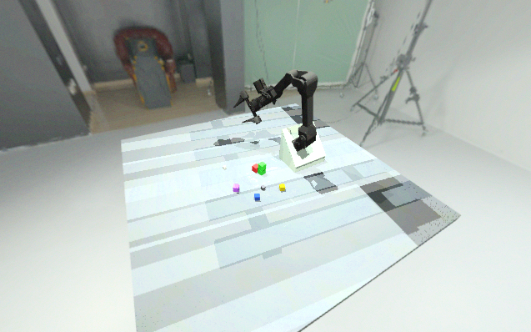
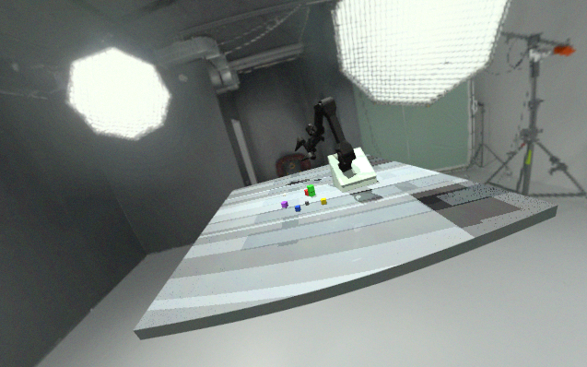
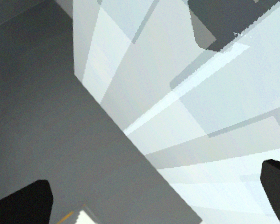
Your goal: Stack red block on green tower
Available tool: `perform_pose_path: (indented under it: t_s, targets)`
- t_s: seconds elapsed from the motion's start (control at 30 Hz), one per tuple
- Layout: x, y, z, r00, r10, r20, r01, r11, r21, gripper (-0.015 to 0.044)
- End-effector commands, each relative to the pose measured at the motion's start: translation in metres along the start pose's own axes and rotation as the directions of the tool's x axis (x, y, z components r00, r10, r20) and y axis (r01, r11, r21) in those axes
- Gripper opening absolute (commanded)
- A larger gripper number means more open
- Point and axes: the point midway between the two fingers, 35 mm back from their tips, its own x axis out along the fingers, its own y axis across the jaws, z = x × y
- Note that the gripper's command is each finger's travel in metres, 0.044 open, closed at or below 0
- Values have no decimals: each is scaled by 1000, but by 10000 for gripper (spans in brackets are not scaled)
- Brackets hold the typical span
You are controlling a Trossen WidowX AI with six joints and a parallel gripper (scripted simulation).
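Right now your gripper [image 1: 249, 109] hangs high over the far edge of the table [image 1: 438, 221], jaws spread wide and holding nothing. It is well apart from the red block [image 1: 255, 168], which sits on the table touching, or all but touching, the green tower [image 1: 262, 167] on its left side as the top view shows it. That closeness is your main hazard: if you come down with the jaws straddling the red block along the line toward the tower, one finger will likely strike the green stack and topple it. Turn the wrist so the fingers close on the two free faces instead. The wrist view shows only table surface and floor, no blocks, so you cannot yet line up from it. Watch too for the small purple block [image 1: 236, 188], blue block [image 1: 257, 197] and yellow block [image 1: 282, 188] nearby; a low sweep could scatter them.
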Motion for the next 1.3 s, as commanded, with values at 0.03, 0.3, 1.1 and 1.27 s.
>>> perform_pose_path:
  t_s: [0.03, 0.3, 1.1, 1.27]
  targets:
    - [17, -26, -31, 987, -160, 35, 164, 973, -164, 440]
    - [30, -76, -77, 912, -397, 105, 404, 821, -404, 440]
    - [-4, -205, -164, 515, -773, 370, 649, 70, -758, 440]
    - [-1, -207, -167, 515, -773, 370, 649, 70, -758, 440]
